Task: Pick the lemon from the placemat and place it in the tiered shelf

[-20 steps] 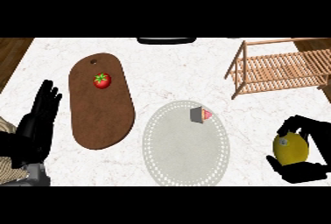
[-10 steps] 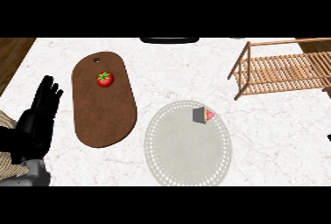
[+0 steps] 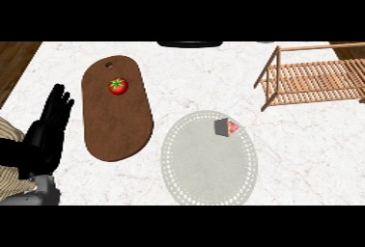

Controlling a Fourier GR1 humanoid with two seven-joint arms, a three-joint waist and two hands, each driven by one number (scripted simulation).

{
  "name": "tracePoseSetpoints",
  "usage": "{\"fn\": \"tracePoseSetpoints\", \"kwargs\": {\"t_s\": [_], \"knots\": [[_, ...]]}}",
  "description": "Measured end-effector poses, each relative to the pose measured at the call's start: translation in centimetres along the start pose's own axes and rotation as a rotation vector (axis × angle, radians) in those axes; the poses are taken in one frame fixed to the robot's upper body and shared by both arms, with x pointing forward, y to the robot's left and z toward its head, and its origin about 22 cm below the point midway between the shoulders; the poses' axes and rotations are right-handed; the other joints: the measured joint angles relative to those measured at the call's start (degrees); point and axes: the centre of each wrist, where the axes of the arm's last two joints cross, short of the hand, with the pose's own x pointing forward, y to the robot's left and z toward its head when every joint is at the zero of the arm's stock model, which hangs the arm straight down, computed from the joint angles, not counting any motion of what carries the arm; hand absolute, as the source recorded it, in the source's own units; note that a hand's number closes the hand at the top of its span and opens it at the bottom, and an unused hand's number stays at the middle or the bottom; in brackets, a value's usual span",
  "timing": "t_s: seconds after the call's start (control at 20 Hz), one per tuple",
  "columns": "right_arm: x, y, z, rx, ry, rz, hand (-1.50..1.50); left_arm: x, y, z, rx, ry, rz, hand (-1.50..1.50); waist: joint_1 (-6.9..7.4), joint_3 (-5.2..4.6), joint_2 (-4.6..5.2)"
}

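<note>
Left hand (image 3: pixel 49 126) resting open at left edge; we see no lemon, placemat (image 3: pixel 206 159) lemon-free, tiered shelf (image 3: pixel 314 79) unfilled, placing apparently undone.

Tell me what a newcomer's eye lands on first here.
First the red tomato on the brown cutting board at the left. Then the pale round placemat in the middle, and the wooden tiered shelf at upper right. The left hand rests open by the left edge.

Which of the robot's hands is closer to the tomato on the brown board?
Left. The left hand rests beside the board, down-left of the tomato; the right hand is out of view.
</note>
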Motion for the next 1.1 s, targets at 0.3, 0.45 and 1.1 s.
{"fn": "tracePoseSetpoints", "kwargs": {"t_s": [0.3,0.45,1.1], "knots": [[-1.9,1.7,-4.1,-0.030,0.016,-0.028,1.50,0.5,0.1,-0.1,-0.003,0.001,-0.005,0.00,0.27,0.02,0.07],[-3.0,2.9,-5.4,-0.047,0.014,-0.042,1.50,0.3,-0.1,-0.4,-0.004,-0.001,-0.005,0.00,0.26,0.02,0.07],[-4.5,7.2,-12.0,-0.088,-0.010,-0.057,1.50,0.6,-1.2,-0.9,-0.010,-0.007,-0.001,0.00,0.70,0.05,0.25]]}}
